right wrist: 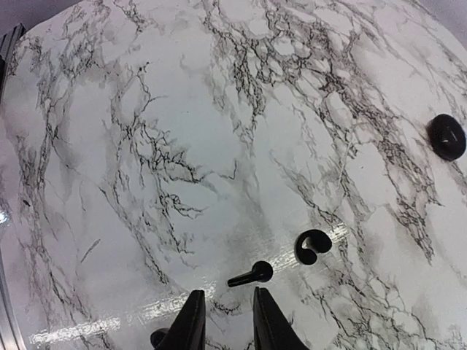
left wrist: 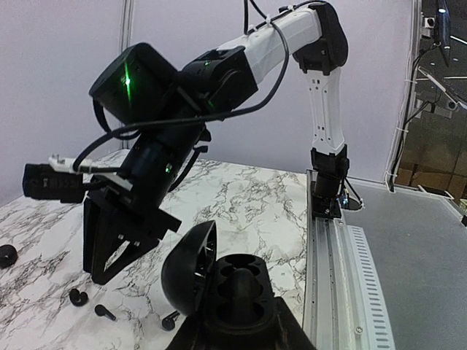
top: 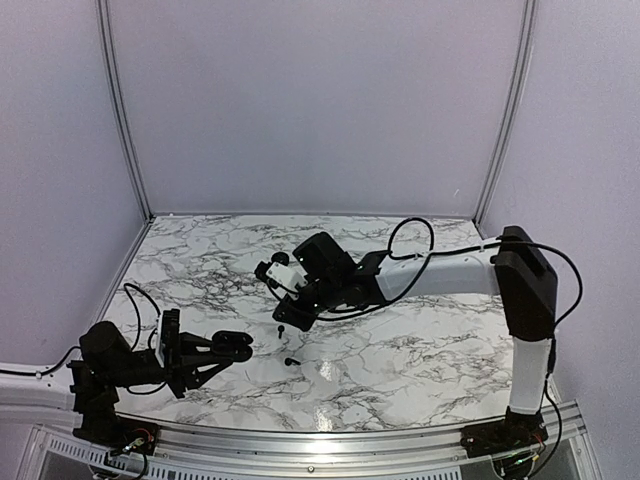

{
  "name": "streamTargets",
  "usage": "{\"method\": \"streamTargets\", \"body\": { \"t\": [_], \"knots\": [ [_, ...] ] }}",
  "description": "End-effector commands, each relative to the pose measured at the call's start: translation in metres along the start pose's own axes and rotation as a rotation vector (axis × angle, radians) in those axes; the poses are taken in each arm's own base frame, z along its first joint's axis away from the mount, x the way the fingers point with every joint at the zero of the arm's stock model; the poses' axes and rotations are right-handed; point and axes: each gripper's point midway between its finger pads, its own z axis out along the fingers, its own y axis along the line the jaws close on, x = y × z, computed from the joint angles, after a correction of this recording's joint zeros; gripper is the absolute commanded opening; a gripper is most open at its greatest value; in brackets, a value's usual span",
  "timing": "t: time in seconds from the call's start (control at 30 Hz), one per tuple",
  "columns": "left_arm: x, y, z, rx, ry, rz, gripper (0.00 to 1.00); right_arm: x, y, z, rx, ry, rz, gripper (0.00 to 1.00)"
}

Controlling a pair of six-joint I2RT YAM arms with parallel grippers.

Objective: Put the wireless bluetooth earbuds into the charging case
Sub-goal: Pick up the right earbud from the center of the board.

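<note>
1. Your right gripper (right wrist: 227, 302) hangs low over the marble with its fingers spread and nothing between them. The gap sits just short of the stemmed earbud (right wrist: 252, 275), so I judge that this is the one you are lining up to pick.
2. That earbud lies flat on the table (top: 420, 350), touching nothing else. A pinch across its stem looks open to you.
3. A curled bud (right wrist: 312, 246) lies near it on the right of the wrist view. A third bud (right wrist: 159, 337) shows half hidden just beside the left finger, and a descending finger could nudge it.
4. Your left gripper (top: 232, 347) pinches the charging case (left wrist: 233, 288) and holds it near the buds, with the lid (left wrist: 191, 266) swung open to one side and the wells facing up. Held this way, the case gives the right arm a steady, open target only a short carry away.
5. The wells are dark in the left wrist view, so you cannot tell from here whether any bud is seated. With three buds loose on the marble, I judge the task is at an early stage.
6. A black disc (right wrist: 446, 136) sits well apart from the buds. It is not part of the job, so leave it alone.
</note>
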Motion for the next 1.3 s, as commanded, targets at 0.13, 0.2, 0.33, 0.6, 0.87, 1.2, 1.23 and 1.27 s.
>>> {"method": "streamTargets", "body": {
  "t": [0.13,0.2,0.33,0.6,0.87,1.2,1.23,1.27],
  "knots": [
    [-0.018,0.001,-0.004,-0.013,-0.079,0.023,0.0,-0.017,-0.012,0.033,-0.004,-0.017,0.068,0.23],
    [-0.018,0.001,-0.004,-0.012,-0.08,0.024,0.0,-0.016,-0.016,0.04,0.001,-0.017,0.078,0.22],
    [-0.019,0.001,-0.005,-0.012,-0.081,0.024,0.0,-0.008,-0.022,0.049,0.021,-0.002,0.106,0.21],
    [-0.018,0.0,-0.004,-0.007,-0.078,0.027,0.0,0.013,-0.048,0.059,0.091,0.044,0.131,0.2],
    [-0.017,-0.002,-0.003,0.007,-0.071,0.029,0.0,0.028,-0.067,0.062,0.106,0.062,0.151,0.19],
    [-0.016,-0.002,-0.003,0.008,-0.073,0.026,0.0,0.019,-0.058,0.055,0.033,0.03,0.158,0.18],
    [-0.017,-0.002,-0.003,0.01,-0.074,0.025,0.0,0.017,-0.055,0.054,0.028,0.024,0.152,0.18],
    [-0.017,-0.002,-0.004,0.01,-0.076,0.026,0.0,0.015,-0.052,0.054,0.024,0.021,0.147,0.18]
  ]
}}
